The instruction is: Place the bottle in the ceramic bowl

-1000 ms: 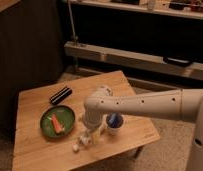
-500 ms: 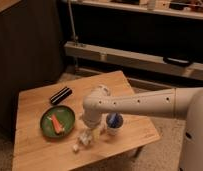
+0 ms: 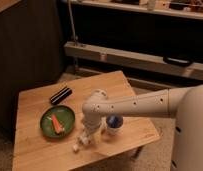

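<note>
There is just one camera view, and it looks down at a wooden table (image 3: pixel 35 150).

A green ceramic bowl (image 3: pixel 46 123) sits on the left part of the table. An orange thing (image 3: pixel 56 123) lies inside it. A black case (image 3: pixel 60 95) lies on the table just behind the bowl, a little apart from it.

A big white arm (image 3: pixel 140 105) comes in from the right side. It bends over the middle of the table and points down. The gripper (image 3: pixel 88 135) is at the end of the arm, low over the table near the front edge. It is to the right of the bowl. I cannot tell if the gripper is spread wide or pressed together, or if it is pinching anything.

The bottle (image 3: pixel 78 146) is small and white. It is right at the gripper, down by the table top, and it looks tilted. It is near the bowl, on its right, and outside it.

A white cup (image 3: pixel 113 130) with something blue in it stands just to the right of the gripper, partly behind the arm.

Behind the table there is a dark wall with a long grey shelf (image 3: pixel 135 57).
</note>
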You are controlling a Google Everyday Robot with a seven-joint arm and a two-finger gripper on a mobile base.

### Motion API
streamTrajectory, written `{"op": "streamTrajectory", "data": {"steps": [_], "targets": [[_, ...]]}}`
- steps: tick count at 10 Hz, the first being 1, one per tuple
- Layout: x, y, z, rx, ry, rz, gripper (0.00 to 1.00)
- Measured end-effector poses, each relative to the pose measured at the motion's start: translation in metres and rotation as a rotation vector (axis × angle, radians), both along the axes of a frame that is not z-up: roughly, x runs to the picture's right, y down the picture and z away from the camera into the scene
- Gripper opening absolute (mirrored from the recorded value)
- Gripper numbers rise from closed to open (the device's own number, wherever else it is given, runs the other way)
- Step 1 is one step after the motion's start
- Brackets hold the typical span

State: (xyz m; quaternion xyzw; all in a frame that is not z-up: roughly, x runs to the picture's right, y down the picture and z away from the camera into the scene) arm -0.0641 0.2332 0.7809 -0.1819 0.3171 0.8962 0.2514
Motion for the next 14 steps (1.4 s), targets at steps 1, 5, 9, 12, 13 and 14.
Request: {"op": "streamTrajectory", "data": {"steps": [1,5,9,12,13,14], "targets": [[0.001,0.002,0.001,-0.004,0.004,-0.002,0.8],[0.003,0.01,0.006,-0.024,0.019,-0.013,0.57],[0.002,0.006,0.007,-0.022,0.035,-0.012,0.54],[-0.009,-0.015,-0.014,0.021,0.021,-0.011,0.54],[-0.013,-0.023,-0.021,0.034,0.015,-0.012,0.54],[-0.017,-0.031,-0.028,0.045,0.017,-0.023,0.54]]}}
